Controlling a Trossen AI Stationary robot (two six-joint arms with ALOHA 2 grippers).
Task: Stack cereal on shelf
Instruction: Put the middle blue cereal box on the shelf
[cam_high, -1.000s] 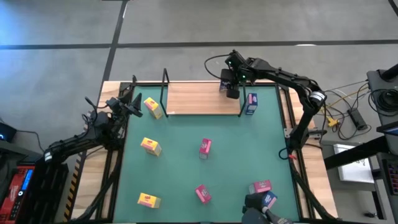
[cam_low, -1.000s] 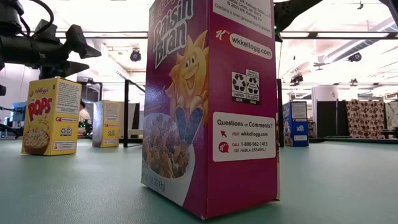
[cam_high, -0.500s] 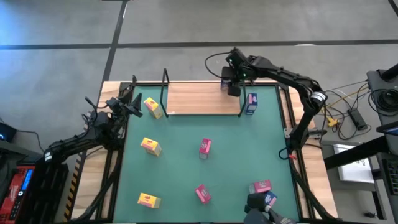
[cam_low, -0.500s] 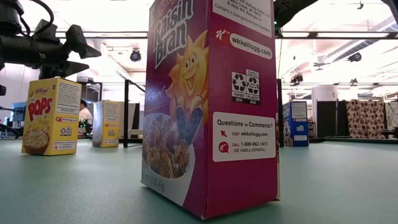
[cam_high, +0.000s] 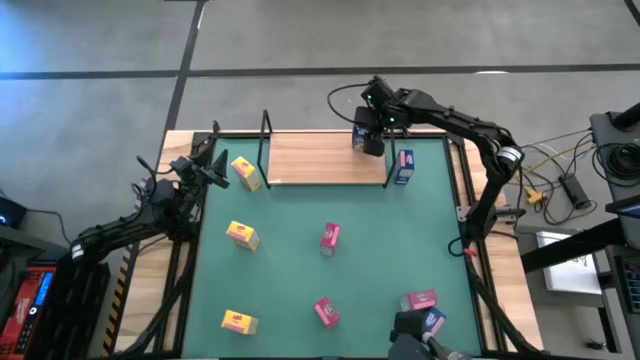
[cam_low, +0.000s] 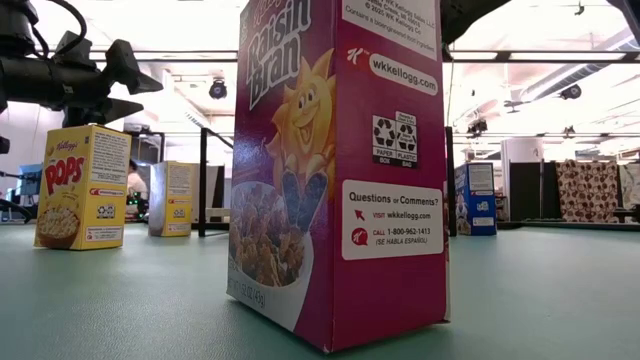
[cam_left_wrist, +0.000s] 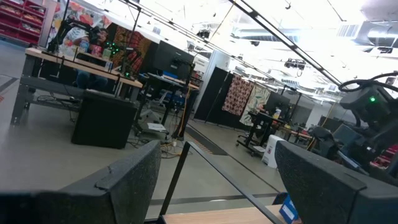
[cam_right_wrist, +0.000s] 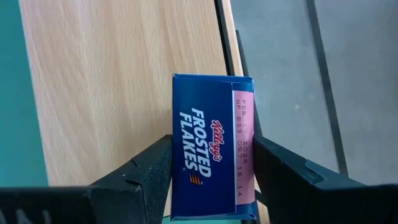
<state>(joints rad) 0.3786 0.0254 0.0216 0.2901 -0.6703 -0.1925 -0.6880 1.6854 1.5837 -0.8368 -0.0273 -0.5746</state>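
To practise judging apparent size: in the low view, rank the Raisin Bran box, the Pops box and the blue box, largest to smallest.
1. Raisin Bran box, clearly nearest the camera.
2. Pops box.
3. blue box.
Distance causes this ranking; true sizes may match.

In the low view the pink Raisin Bran box (cam_low: 340, 170) runs off the top edge and hides the shelf's middle. In the high view, a blue box (cam_high: 432, 322) at five o'clock is partly covered by dark gear.
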